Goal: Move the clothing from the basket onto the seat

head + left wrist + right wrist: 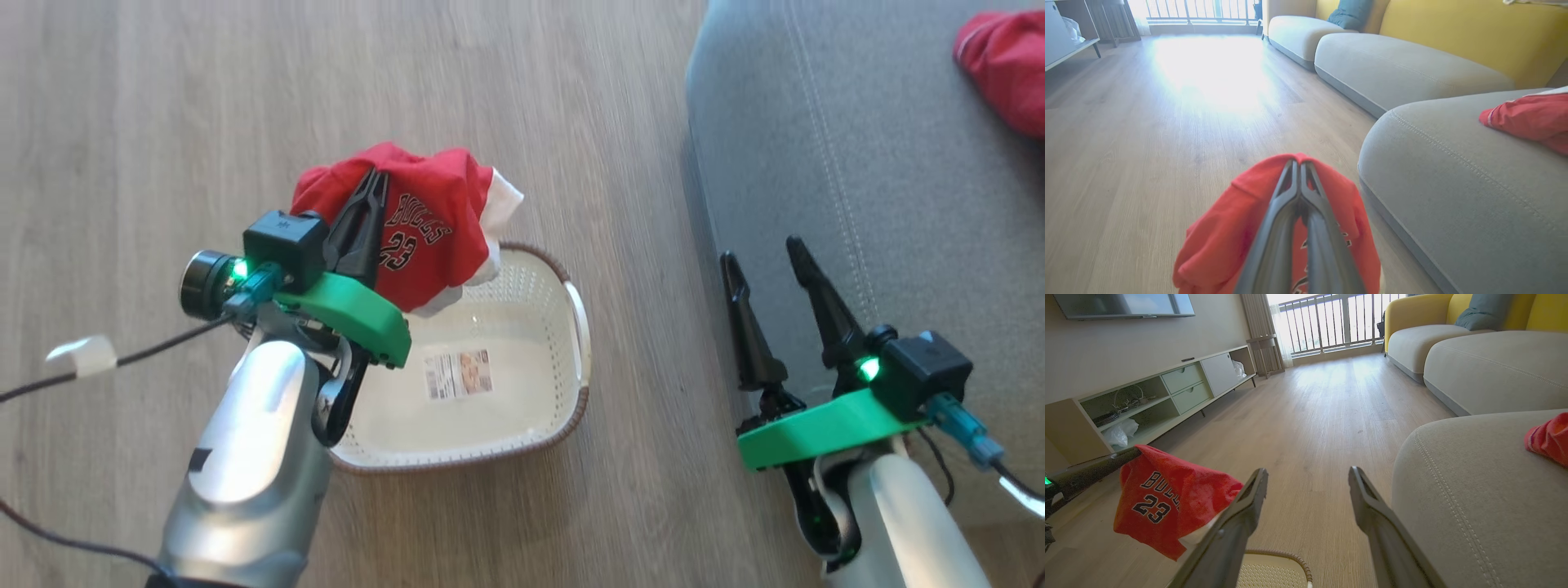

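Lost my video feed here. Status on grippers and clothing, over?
Left gripper jaws shut on numbered jersey, lifted above basket. Right gripper jaws open, empty. Other red garment on seat. Nothing between.

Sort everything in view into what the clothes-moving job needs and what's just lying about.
Job:
numbered red garment, gripped by the shut left pincer
basket
grey seat
second red garment, lying on it

Lying about:
TV cabinet
white bag on its shelf
teal cushion
farther grey cushions
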Motion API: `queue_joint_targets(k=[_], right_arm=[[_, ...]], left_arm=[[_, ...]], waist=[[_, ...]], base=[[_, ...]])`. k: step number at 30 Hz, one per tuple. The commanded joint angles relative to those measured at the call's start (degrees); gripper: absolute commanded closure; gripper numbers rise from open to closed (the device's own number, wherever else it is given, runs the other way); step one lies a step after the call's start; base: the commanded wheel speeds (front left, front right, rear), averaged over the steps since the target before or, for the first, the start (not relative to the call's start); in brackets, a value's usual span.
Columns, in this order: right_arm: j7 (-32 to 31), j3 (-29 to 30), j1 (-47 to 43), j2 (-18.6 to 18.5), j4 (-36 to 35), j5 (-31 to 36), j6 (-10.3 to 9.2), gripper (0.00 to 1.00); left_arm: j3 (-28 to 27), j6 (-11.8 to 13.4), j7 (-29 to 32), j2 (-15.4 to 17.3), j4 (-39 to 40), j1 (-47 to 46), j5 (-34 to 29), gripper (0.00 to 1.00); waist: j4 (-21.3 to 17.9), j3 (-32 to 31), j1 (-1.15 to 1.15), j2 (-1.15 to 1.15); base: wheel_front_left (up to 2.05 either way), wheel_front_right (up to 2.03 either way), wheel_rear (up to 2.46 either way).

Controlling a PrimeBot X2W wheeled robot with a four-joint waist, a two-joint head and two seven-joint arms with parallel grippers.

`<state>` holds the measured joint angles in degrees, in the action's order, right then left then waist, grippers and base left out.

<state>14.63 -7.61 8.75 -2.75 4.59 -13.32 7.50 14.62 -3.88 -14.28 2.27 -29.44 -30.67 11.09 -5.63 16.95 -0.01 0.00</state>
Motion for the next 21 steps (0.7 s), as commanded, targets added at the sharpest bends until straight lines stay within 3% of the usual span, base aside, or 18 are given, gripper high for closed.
queue_joint_targets(k=[1, 9, 21], right_arm=[[0.37, -1.53, -0.38, -0.12, -1.29, -0.79, -0.01, 0.00], [0.37, -0.85, -1.07, -0.12, -2.18, 0.77, -0.01, 0.00], [0.37, 0.54, -2.50, -0.12, -4.78, 0.57, -0.01, 0.00]], left_arm=[[-2.33, -0.15, -0.72, 0.64, 4.54, 0.10, 0.56, 1.00], [-4.06, -0.87, -0.72, 0.62, 16.46, 3.98, 3.12, 1.00], [-6.58, -1.24, -0.72, 0.61, 27.73, 8.34, 3.47, 1.00]], waist=[[1.29, -2.77, 0.01, 0.00], [2.98, -7.33, 0.01, 0.00], [3.70, -11.34, 0.01, 0.00]], base=[[0.00, 0.00, 0.00], [0.00, 0.00, 0.00], [0.00, 0.00, 0.00]])
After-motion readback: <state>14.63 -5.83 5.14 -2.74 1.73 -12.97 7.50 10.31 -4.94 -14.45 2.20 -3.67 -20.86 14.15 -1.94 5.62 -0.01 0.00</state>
